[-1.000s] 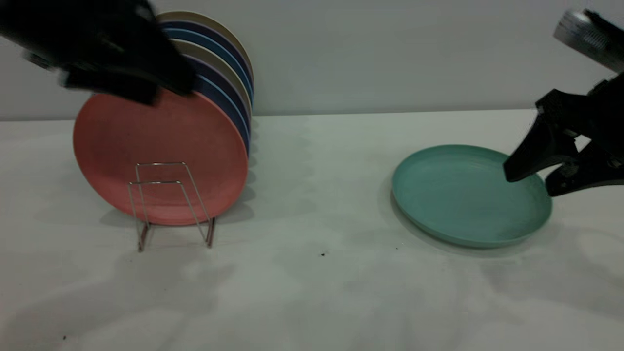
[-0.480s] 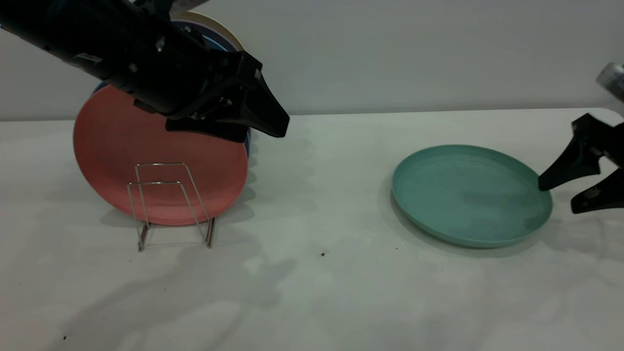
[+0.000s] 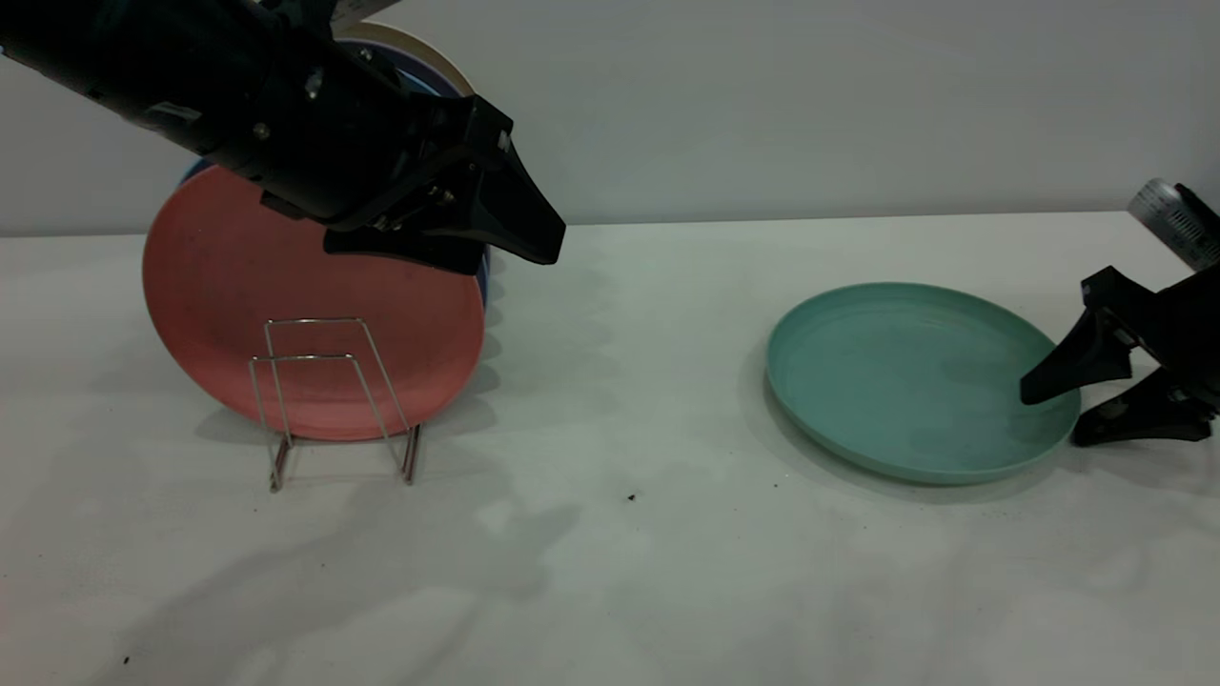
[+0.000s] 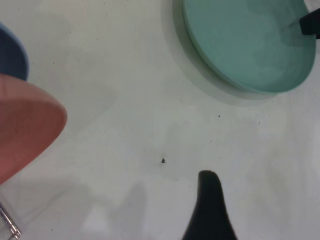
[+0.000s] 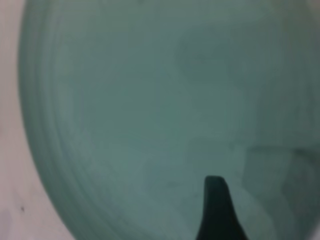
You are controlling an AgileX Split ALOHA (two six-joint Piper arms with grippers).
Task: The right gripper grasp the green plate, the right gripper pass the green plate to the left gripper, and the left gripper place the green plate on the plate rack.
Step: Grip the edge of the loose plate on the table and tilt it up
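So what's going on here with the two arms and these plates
The right end effector is open at the right edge of the green plate, one finger above the rim and one below at table level, not yet closed. The plate lies flat on the table. The left end effector hovers in front of the plates standing in the plate rack, a salmon-pink plate at the front.
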